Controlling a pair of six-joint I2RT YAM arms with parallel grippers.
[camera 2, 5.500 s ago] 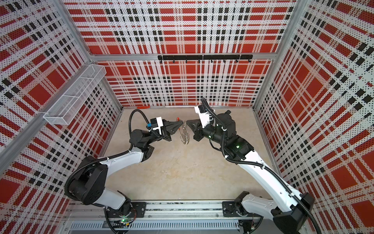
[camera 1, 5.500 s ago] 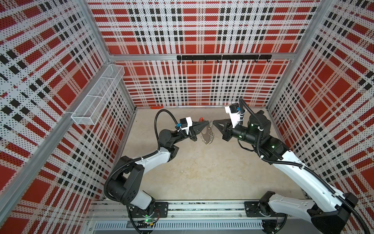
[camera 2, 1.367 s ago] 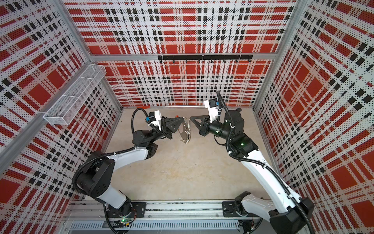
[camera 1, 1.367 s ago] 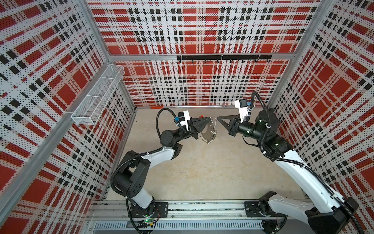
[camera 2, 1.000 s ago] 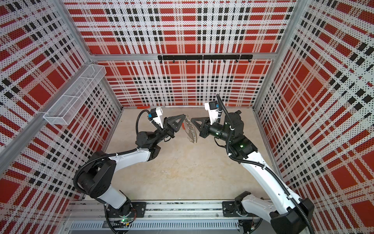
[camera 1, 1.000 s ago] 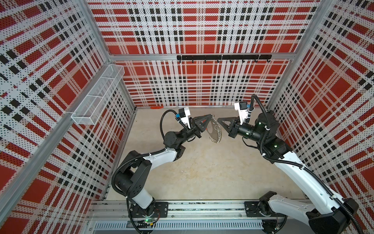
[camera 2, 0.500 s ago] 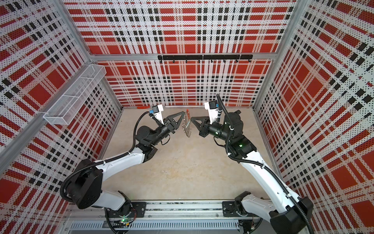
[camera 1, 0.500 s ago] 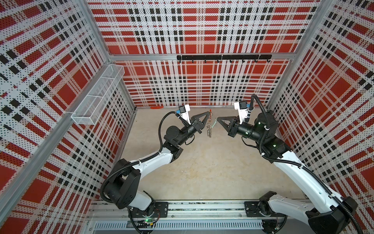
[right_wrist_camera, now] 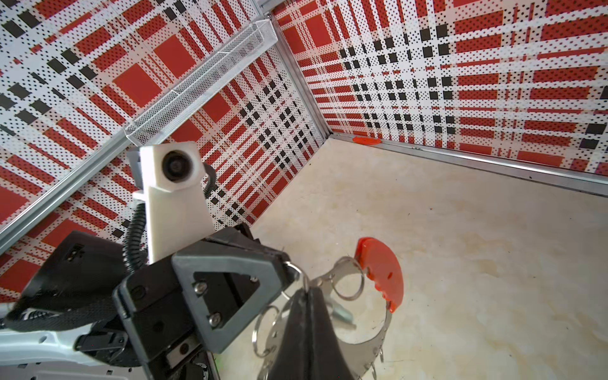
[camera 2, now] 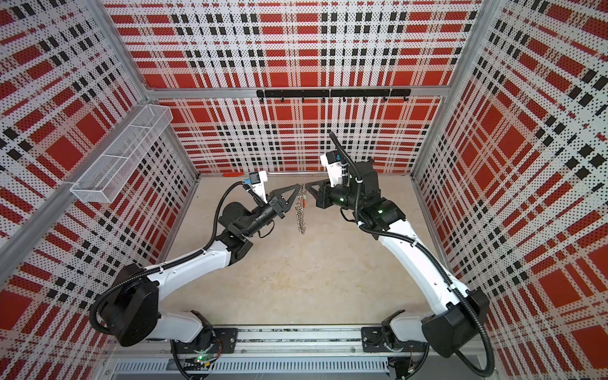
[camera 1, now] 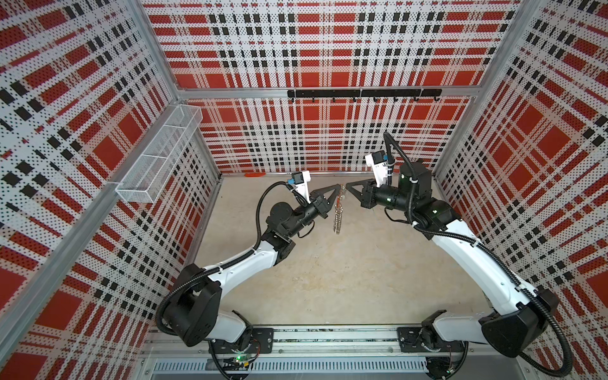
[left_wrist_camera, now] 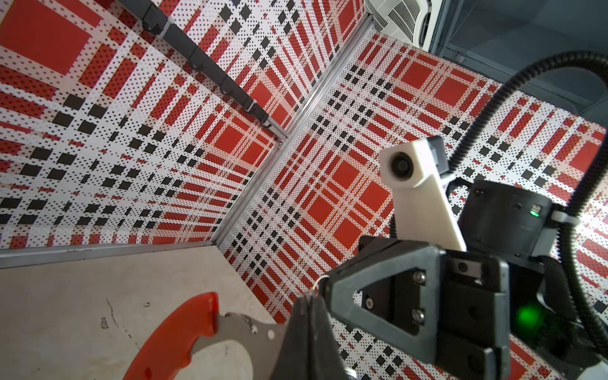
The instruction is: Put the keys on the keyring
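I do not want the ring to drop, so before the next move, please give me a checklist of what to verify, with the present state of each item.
1. The keyring off the table: ok, it hangs in both top views.
2. Grip of the left end effector: ok, shut on the keyring's grey metal near the red segment.
3. The right end effector shut: ok; what it pinches: cannot tell.
4. The keys in sight: ok, a pale green one shows at the right tips.
5. Gap between the two tips: cannot tell, they look very close.
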